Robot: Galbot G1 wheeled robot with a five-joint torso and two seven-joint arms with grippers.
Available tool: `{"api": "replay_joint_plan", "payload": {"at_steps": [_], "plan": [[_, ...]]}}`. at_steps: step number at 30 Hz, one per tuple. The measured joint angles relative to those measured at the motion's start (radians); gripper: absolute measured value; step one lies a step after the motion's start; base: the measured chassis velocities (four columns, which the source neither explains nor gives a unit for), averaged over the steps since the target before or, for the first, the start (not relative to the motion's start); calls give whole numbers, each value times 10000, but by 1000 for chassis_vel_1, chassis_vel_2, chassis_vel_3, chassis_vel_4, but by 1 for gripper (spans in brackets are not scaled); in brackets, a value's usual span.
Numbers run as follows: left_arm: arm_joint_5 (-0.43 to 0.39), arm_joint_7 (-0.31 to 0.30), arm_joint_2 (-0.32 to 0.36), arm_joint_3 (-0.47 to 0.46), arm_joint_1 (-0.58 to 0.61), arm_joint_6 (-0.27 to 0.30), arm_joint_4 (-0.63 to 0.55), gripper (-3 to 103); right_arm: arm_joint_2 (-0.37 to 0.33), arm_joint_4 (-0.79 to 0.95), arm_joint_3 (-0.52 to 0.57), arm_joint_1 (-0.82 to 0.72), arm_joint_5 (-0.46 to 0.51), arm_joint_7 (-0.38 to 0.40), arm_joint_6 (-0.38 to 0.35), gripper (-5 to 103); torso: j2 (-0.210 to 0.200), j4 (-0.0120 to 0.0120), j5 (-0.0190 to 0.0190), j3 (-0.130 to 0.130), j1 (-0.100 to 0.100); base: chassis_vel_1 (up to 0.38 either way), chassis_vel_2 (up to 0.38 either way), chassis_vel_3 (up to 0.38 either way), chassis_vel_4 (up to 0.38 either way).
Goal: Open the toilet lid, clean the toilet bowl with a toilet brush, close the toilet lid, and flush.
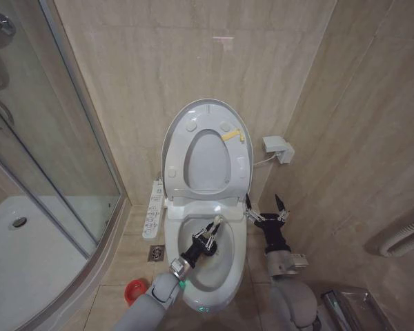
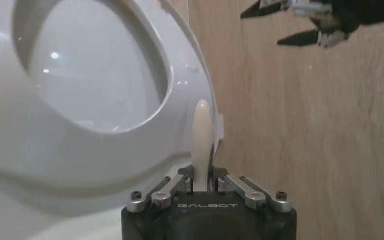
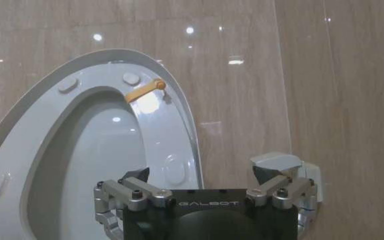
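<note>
A small red cup [image 1: 132, 292] sits on the floor left of the toilet bowl [image 1: 224, 272]. Over the bowl, the left gripper [image 1: 208, 238] pinches the toilet brush [image 2: 202, 145] by its white handle (bristle head hidden). The toilet lid [image 1: 176, 134] stands upright against the wall. Right of the bowl, the right gripper [image 1: 265, 207] hovers, fingers spread.
</note>
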Motion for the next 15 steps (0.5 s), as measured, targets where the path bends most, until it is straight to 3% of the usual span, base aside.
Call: {"api": "replay_joint_plan", "payload": {"at_steps": [8,15], "plan": [[-8,-121,-223,375,241,156,-570,18,0,0,0,0,0,0,0,100,0,1,0,0,0,0,0,0,0],[156,-7,-180,382,267,-24,-180,18,0,0,0,0,0,0,0,100,0,1,-1,0,0,0,0,0,0]]}}
